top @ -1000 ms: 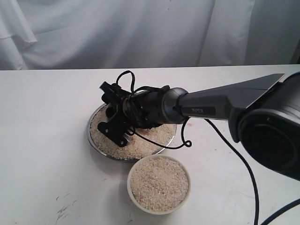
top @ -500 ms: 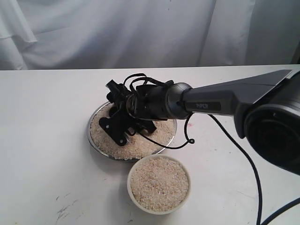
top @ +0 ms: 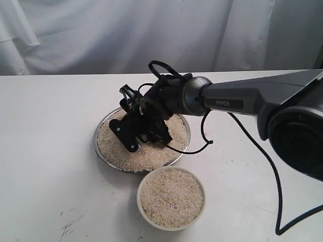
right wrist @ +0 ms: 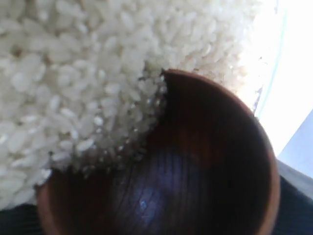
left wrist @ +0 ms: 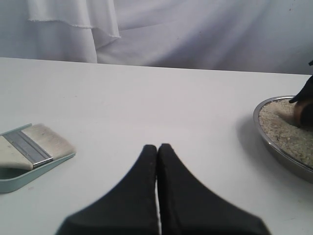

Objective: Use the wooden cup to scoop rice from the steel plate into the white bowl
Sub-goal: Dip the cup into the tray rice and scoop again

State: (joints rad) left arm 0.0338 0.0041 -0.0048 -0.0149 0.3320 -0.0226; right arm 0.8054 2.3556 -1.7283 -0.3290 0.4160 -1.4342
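The right gripper reaches down into the steel plate, its jaws grasping the wooden cup (tilted, with its rim pressed into the rice and grains spilling inside). The white bowl, full of rice, stands just beside the plate on its near side. The left gripper hangs over the desk left of the plate, jaws clenched on nothing.

Cup in rice on plate, bowl in front
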